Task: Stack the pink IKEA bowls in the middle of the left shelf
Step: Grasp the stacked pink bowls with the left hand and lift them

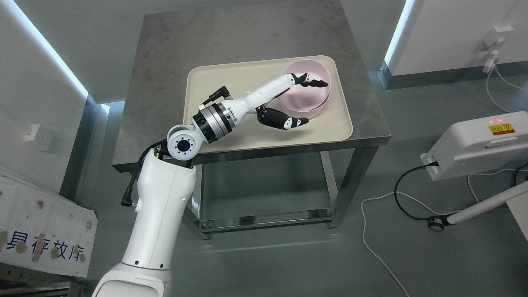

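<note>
At the lower left of the frame lies a white board [45, 231] with blue characters on it, on the floor. Next to it the left arm [161, 214] rises from the bottom edge and bends toward the middle of the picture, over a grey metal desk [173, 62]. On the desk sits a cream tray [231, 136]. The left hand [298, 99] reaches across the tray to the pink bowl [307, 97], which stands in the upper right part of the tray. The fingers [311, 80] lie over the near rim and point into the bowl, while the thumb [284, 119] is below, against the outer wall. So the hand seems to pinch the wall of the bowl, but I cannot say if the grip is already tight. Only one bowl is visible, or perhaps several nested; I cannot tell. No shelf shows in the picture.

I judge that the step in hand is the grasping of the bowl. The next move calls for a firm pinch, a straight lift clear of the tray, then a turn toward the shelf. At the right of the frame a white device [478, 144] with cables stands on the floor. The right arm is not visible.
</note>
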You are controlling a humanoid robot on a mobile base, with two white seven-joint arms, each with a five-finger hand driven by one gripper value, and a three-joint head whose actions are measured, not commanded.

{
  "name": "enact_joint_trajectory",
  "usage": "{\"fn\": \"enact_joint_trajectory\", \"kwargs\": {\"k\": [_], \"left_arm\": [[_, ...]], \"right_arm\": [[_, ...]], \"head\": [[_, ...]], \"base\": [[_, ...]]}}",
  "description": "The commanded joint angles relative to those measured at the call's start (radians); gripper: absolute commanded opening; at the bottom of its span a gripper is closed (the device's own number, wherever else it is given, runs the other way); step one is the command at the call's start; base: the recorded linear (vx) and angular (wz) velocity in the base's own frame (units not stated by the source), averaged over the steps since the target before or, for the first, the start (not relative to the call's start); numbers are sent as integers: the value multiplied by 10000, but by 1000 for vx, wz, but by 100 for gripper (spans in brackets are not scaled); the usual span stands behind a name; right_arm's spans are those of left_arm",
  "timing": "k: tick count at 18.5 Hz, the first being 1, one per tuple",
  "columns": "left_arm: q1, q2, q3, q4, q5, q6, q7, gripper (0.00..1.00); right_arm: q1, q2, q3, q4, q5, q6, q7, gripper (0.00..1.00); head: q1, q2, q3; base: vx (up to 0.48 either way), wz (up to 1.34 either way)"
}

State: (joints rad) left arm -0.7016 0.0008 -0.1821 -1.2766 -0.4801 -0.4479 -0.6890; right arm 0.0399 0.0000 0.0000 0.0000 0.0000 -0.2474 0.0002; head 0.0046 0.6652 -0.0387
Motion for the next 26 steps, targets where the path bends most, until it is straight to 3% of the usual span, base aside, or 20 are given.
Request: {"fn": "enact_joint_trajectory", "kwargs": {"k": [1, 8, 14, 21, 24, 26], "left_arm": [[113, 167, -4, -917, -2377, 259, 202, 67], [-10, 167, -2027, -780, -3283, 1027, 1475, 64], [-25, 167, -2183, -243, -3298, 1043, 1460, 51], [-239, 167, -1448, 155, -3252, 355, 1904, 11], [-332, 167, -1064, 310, -3191, 78, 1920, 0], [-363, 167, -788, 310, -3160, -60, 1920, 0]], "right_arm": [[0, -175, -46, -175, -15, 5, -2, 100], [0, -175, -46, -175, -15, 5, -2, 100], [15, -175, -46, -175, -15, 5, -2, 100], [0, -175, -46, -175, -15, 5, -2, 100], [0, -175, -46, -175, -15, 5, -2, 100], [0, -175, -46, -175, -15, 5, -2, 100]], "head": [[0, 0, 0], [0, 0, 0], [0, 0, 0], [0, 0, 0], [0, 0, 0], [0, 0, 0]], "base": [[0, 0], [0, 0], [0, 0], [0, 0], [0, 0], [0, 0]]}}
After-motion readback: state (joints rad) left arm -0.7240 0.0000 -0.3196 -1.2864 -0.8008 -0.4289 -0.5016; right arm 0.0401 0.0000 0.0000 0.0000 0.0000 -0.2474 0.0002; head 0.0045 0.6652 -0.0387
